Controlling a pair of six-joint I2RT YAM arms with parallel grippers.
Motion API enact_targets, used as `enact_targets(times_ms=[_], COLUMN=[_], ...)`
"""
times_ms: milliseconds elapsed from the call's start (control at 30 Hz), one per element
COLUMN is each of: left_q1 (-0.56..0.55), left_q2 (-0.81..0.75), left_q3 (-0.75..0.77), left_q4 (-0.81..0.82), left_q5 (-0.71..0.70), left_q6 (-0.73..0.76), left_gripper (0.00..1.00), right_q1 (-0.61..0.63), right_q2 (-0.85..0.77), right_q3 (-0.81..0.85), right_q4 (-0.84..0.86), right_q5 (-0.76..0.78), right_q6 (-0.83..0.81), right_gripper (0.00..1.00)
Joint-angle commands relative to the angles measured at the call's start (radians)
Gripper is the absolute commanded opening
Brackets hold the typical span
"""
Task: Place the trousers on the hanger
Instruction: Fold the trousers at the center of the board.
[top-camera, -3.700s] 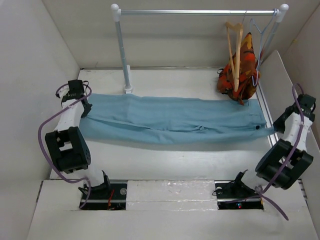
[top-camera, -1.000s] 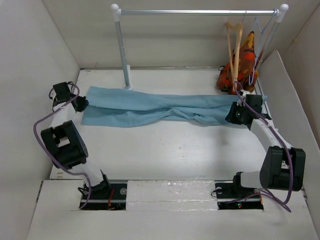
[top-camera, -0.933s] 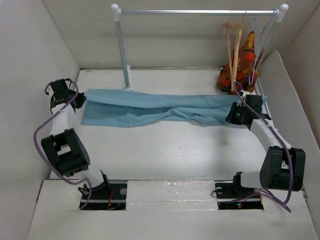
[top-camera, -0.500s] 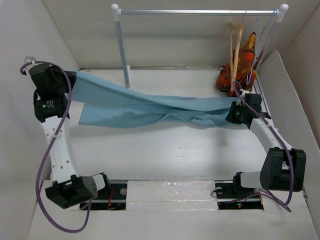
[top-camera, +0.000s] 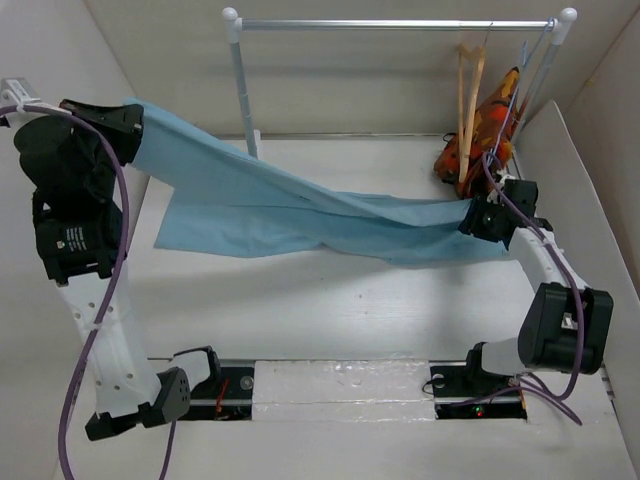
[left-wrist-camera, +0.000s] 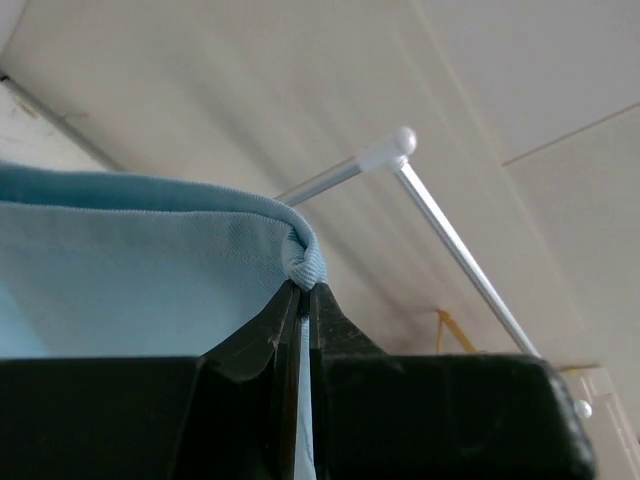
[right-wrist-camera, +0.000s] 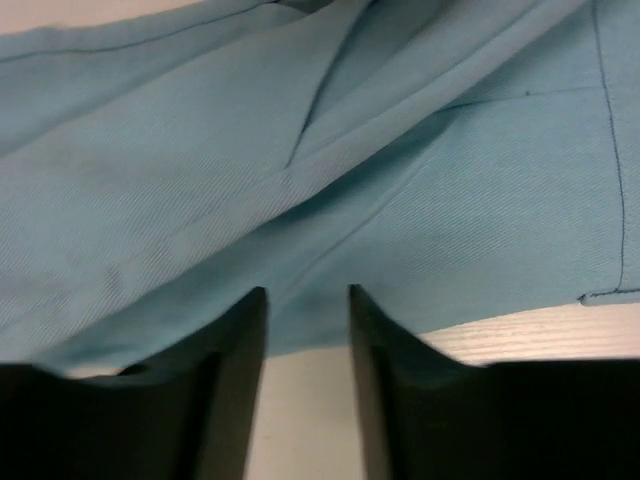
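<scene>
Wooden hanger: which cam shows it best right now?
Top external. The wooden hanger hangs in full from the rail at far right, against the orange garment. Left wrist catches only a small tan sliver below the rail, probably it. Right wrist shows no hanger, just the trousers.

The left arm (top-camera: 100, 320) and right arm (top-camera: 535, 250) are built of white links joined by bulky black housings; small dark holes are dotted along the left link; purple cables (top-camera: 121, 210) are looped alongside; the left tool (left-wrist-camera: 305, 292) and right tool (right-wrist-camera: 307, 300) are fitted with plain black fingers.
</scene>
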Motion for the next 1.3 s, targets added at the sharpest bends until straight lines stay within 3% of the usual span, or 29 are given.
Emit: enact_targets(times_ms=[0, 33, 133, 233, 267, 500, 767, 1033, 1133, 1167, 1233, 1267], left_q1=[0.004, 0.004, 0.004, 0.017, 0.048, 0.094, 0.238, 0.247, 0.247, 0.247, 0.247, 0.247], left_q2=[-0.013, -0.012, -0.004, 0.011, 0.022, 0.212, 0.502, 0.807, 0.843, 0.834, 0.797, 0.786], left_q3=[0.04, -0.018, -0.172, -0.272, -0.29, -0.328, -0.301, -0.238, -0.227, -0.241, -0.256, -0.255], left_q4=[0.04, 0.035, 0.05, 0.082, 0.101, 0.156, 0.198, 0.213, 0.193, 0.217, 0.231, 0.234], left_q5=[-0.032, -0.044, -0.133, -0.207, -0.161, -0.254, -0.127, -0.032, -0.043, -0.032, -0.038, -0.036], left_q6=[-0.032, -0.026, 0.005, 0.048, 0.065, 0.147, 0.146, 0.117, 0.144, 0.152, 0.164, 0.174], left_gripper=[0.0, 0.0, 0.0, 0.0, 0.0, 0.0, 0.0, 0.01, 0.11, 0.25, 0.38, 0.59], right_q1=[-0.041, -0.052, -0.038, -0.026, -0.026, -0.035, -0.13, -0.216, -0.216, -0.216, -0.234, -0.243], right_q2=[0.028, 0.058, 0.118, 0.134, 0.126, 0.114, 0.163, 0.258, 0.209, 0.195, 0.146, 0.128], right_q3=[0.036, 0.051, 0.108, 0.12, 0.117, 0.151, 0.209, 0.267, 0.214, 0.2, 0.163, 0.146], right_q4=[0.065, 0.074, 0.085, 0.104, 0.108, 0.084, 0.062, 0.064, 0.067, 0.053, 0.024, 0.012], right_q5=[-0.039, -0.063, -0.068, -0.094, -0.096, -0.062, 0.018, -0.078, -0.071, -0.064, -0.015, -0.01], right_q6=[0.016, 0.02, 0.031, 0.051, 0.056, 0.042, 0.03, 0.051, 0.036, 0.03, 0.019, 0.019], right_gripper=[0.5, 0.6, 0.72, 0.72, 0.72, 0.72, 0.72, 0.68, 0.69, 0.7, 0.7, 0.71])
